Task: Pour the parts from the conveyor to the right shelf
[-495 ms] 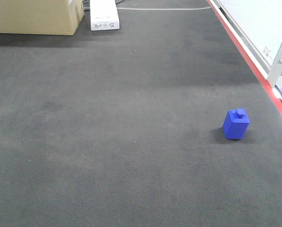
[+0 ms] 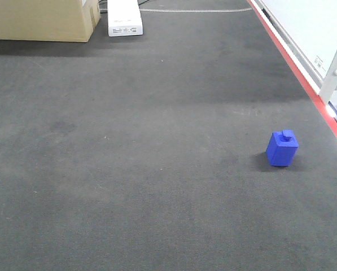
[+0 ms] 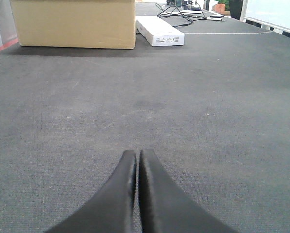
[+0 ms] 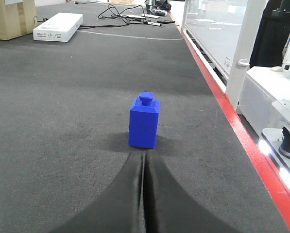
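The conveyor [image 2: 128, 141] fills my view, with a cardboard box [image 2: 38, 20] and a flat white box [image 2: 125, 17] at its far end. One blue part [image 2: 282, 148] stands upright near the red stripe [image 2: 292, 62], untouched. My right gripper [image 4: 144, 159] sits just behind it, fingers pressed together and empty. My left gripper [image 3: 137, 155] is likewise closed on nothing. No shelf shows. I judge nothing is done yet: grasp, carry and pour all remain.

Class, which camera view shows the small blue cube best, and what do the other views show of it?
The right wrist view: the blue cube stands upright, large and central, just ahead of the right gripper. The front view shows it small, near the red stripe. The left wrist view misses it.
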You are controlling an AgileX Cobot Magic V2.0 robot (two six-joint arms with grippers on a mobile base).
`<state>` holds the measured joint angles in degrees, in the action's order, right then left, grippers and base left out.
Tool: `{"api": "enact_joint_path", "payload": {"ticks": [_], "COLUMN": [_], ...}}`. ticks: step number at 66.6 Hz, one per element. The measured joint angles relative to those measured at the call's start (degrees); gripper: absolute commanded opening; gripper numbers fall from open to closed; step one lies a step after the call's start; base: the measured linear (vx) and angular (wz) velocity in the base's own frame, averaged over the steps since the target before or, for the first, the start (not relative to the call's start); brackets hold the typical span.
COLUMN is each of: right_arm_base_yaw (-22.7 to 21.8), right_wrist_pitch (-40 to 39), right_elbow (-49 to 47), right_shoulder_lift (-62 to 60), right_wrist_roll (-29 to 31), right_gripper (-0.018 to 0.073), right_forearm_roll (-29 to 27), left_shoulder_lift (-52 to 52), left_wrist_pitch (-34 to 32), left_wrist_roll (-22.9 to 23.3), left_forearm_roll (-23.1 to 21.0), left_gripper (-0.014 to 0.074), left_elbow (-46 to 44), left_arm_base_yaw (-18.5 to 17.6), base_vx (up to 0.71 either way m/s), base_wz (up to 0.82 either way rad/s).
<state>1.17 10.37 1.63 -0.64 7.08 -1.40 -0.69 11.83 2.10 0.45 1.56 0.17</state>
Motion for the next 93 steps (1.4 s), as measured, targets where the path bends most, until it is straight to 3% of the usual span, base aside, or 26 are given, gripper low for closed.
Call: {"api": "enact_joint_path", "payload": {"ticks": [48, 59, 77, 93], "right_arm_base_yaw": [0.0, 0.0, 0.0, 0.0], "right_wrist_pitch": [-0.8, -5.7, -22.5, -22.1], "right_elbow": [0.0, 0.0, -0.1, -14.2], "right_shoulder_lift": [0.0, 0.0, 0.0, 1.9], "right_wrist_roll": [0.0, 0.0, 0.1, 0.1], "right_gripper": [-0.0008, -0.0006, -0.0006, -0.0005], "right_forearm_roll": [0.0, 0.0, 0.0, 0.0], "left_shoulder_lift": [0.0, 0.0, 0.0, 0.0], "left_wrist_pitch": [0.0, 0.0, 0.0, 0.0], "left_wrist_roll": [0.0, 0.0, 0.0, 0.0], "left_forearm_roll": [0.0, 0.0, 0.0, 0.0], "left_gripper": [-0.0006, -0.0006, -0.0006, -0.0006], "left_elbow": [0.0, 0.0, 0.0, 0.0], "left_arm_base_yaw": [0.0, 0.0, 0.0, 0.0], "base_vx": [0.00, 0.00, 0.00, 0.00], "base_wz": [0.00, 0.00, 0.00, 0.00]}}
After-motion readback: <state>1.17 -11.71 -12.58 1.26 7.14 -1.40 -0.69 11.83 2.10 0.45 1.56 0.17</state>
